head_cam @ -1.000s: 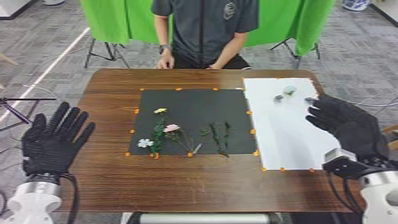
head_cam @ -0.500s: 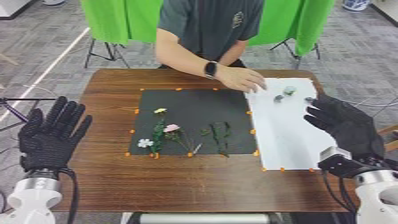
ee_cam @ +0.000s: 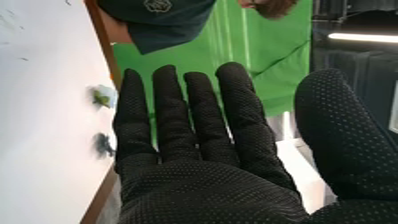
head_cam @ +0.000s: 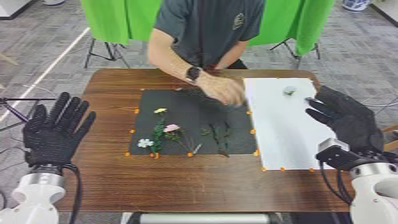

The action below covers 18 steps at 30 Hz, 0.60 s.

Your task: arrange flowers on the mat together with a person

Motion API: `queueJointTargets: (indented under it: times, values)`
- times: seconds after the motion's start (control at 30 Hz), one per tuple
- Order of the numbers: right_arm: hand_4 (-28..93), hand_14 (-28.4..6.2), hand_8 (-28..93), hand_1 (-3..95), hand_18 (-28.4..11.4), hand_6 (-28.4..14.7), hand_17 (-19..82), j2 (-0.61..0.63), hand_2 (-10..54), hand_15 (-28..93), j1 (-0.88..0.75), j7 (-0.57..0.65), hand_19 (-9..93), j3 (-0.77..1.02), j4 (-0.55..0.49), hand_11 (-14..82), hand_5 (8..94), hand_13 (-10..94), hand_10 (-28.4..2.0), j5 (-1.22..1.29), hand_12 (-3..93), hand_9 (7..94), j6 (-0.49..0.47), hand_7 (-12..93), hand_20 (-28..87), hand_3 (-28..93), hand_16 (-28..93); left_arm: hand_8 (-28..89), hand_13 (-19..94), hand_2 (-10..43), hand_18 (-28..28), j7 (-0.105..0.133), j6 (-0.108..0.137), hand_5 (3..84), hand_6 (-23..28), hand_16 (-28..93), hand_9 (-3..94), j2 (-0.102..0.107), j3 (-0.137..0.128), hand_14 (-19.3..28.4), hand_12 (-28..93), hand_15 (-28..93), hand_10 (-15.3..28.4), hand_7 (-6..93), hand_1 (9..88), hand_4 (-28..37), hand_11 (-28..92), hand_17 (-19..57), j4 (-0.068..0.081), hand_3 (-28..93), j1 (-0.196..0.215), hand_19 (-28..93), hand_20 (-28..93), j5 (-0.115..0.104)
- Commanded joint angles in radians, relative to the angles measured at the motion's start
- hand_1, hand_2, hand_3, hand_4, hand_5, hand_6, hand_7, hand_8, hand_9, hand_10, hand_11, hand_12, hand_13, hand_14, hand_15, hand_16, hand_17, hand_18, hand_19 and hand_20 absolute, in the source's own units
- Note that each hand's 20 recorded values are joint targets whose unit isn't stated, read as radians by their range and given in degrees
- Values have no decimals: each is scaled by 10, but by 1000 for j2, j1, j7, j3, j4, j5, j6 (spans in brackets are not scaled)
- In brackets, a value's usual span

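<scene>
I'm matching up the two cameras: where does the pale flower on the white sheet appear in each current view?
Head view: the pale flower is near the far edge of the white sheet.
Right wrist view: on that sheet, beside the fingers of the right hand.
Shared landmark: the green cloth.

Pink, white, yellow flowers (head_cam: 171, 128) line the black mat (head_cam: 188, 112).

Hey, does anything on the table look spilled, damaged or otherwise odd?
Nothing stands out as spilled or damaged. The yellow flower, pink flower and white flower lie on the dark mat, and a pale bloom sits apart on the white sheet, probably just waiting its turn.
</scene>
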Motion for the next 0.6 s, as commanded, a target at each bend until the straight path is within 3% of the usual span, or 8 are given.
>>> queueJointTargets:
  times: [0.03,0.6]
  values:
    - [-255,-140,-130,258,-181,-64,118,7,107,239,-22,-16,479,2,-11,113,464,331,-153,-1,113,408,0,174,137,818,116,-80,324,143,120,-4,-36,479,70,-41,446,-4,3,121,89,155,141,71,283,-283,132,-22,4,719,13,236,126,6]
    - [-256,-142,-132,258,-181,-63,116,1,106,241,-47,-4,478,8,-25,113,469,332,-153,-6,112,409,-17,177,134,816,112,-80,323,142,122,2,-48,474,67,-37,444,-6,-6,120,91,151,138,71,282,-283,129,-23,-1,716,31,233,126,6]
